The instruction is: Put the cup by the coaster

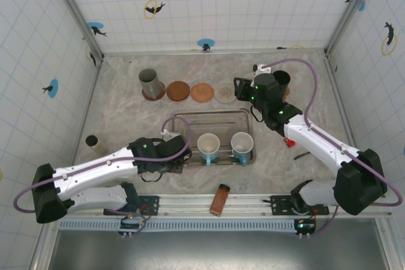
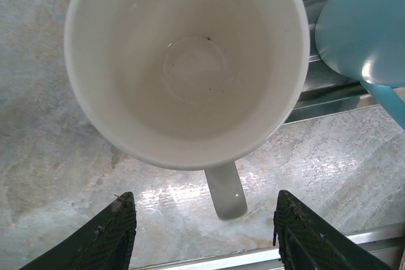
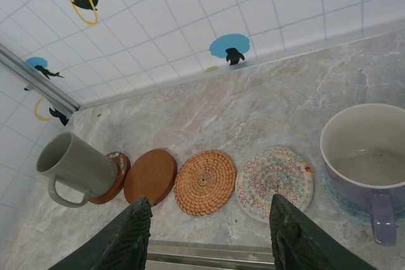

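Left hand [image 2: 204, 202] hangs straight over a glossy white cup [image 2: 190, 61], fingers apart, empty; right hand [image 3: 210, 210], likewise spread and empty, overlooks a round woven coaster [image 3: 204, 180].

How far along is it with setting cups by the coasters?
Partly done: a grey mug and a purple mug sit at coasters. In hand: the open left gripper faces the white cup, not gripping it. Left: that cup, the blue cup beside it, and three bare coasters.

Bright, even light; soft shadows; glare on table [image 2: 171, 195] beside white cup [image 2: 190, 61]; wrist views wide-angle.
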